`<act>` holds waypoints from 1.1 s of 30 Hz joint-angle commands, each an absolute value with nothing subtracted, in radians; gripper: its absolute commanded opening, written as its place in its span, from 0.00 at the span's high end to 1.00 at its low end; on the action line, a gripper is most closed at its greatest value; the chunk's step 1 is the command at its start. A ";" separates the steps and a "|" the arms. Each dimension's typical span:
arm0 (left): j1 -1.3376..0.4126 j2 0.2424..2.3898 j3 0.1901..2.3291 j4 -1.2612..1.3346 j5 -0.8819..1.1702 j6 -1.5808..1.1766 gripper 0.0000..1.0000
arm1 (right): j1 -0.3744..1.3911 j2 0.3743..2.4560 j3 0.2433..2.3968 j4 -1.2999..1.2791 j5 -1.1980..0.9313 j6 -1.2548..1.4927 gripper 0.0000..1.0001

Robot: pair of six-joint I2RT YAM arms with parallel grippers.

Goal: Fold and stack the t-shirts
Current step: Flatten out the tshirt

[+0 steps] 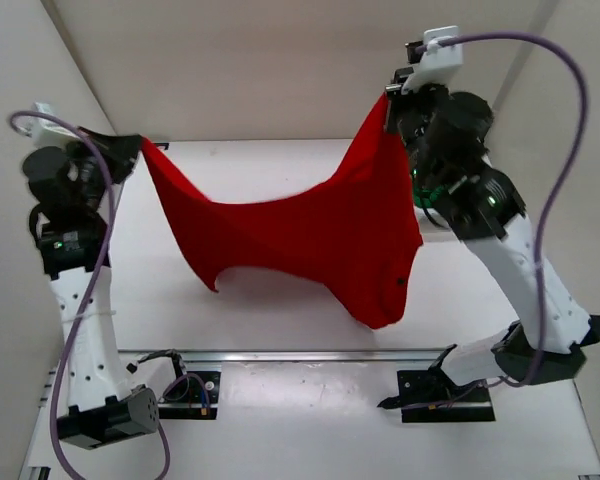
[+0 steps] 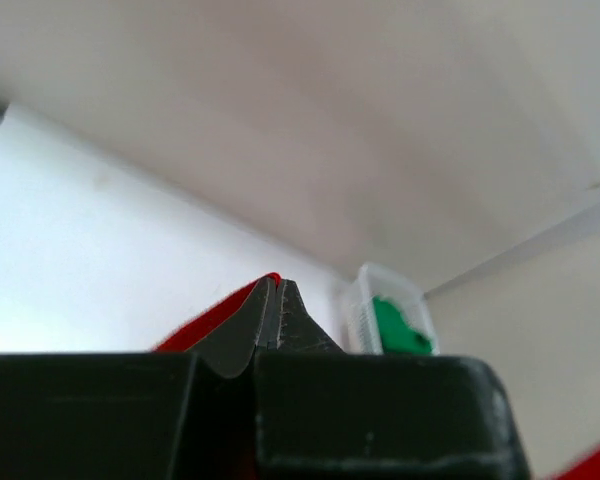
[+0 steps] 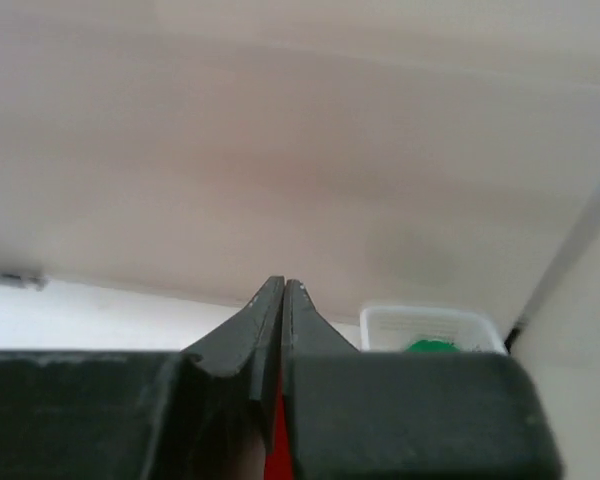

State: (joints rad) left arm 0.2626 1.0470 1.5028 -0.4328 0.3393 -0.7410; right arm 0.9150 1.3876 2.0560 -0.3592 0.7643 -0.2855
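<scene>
A bright red t-shirt (image 1: 300, 235) hangs stretched in the air between my two grippers, sagging in the middle with its lower edge over the white table (image 1: 280, 310). My left gripper (image 1: 140, 143) is shut on its left corner, and red cloth (image 2: 210, 318) shows beside the pinched fingertips (image 2: 277, 282). My right gripper (image 1: 388, 105), held higher, is shut on the right corner; a red strip (image 3: 276, 450) shows between its closed jaws (image 3: 282, 282). A green t-shirt (image 2: 398, 328) lies in a white basket (image 2: 365, 300), which also appears in the right wrist view (image 3: 430, 322).
Beige walls close in the table at the back and both sides. A metal rail (image 1: 310, 355) with the arm bases runs along the near edge. The white basket stands in the far corner, mostly hidden by the right arm in the top view.
</scene>
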 commanded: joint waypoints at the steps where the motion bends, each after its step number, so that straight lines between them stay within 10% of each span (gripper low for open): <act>1: 0.206 1.034 1.326 -0.390 0.242 -0.713 1.00 | 0.568 1.384 1.878 -0.556 0.142 0.066 1.00; 7: 0.143 1.129 1.029 -0.246 0.148 -0.703 1.00 | 0.309 1.605 1.802 -0.471 -0.191 0.126 1.00; 12: 0.118 1.421 1.302 -0.279 0.138 -0.690 1.00 | 0.183 2.023 2.469 -0.672 -0.271 0.147 1.00; 17: 0.172 1.545 1.748 -0.390 0.152 -0.690 1.00 | 0.043 1.987 2.600 -0.474 -0.371 0.324 1.00; 24: 0.274 1.609 2.023 -0.397 0.192 -0.744 1.00 | -0.044 1.830 2.536 -0.170 -0.373 0.397 1.00; 33: 0.287 1.549 1.748 -0.287 0.131 -0.689 1.00 | -0.011 1.798 2.141 -0.319 -0.342 0.229 1.00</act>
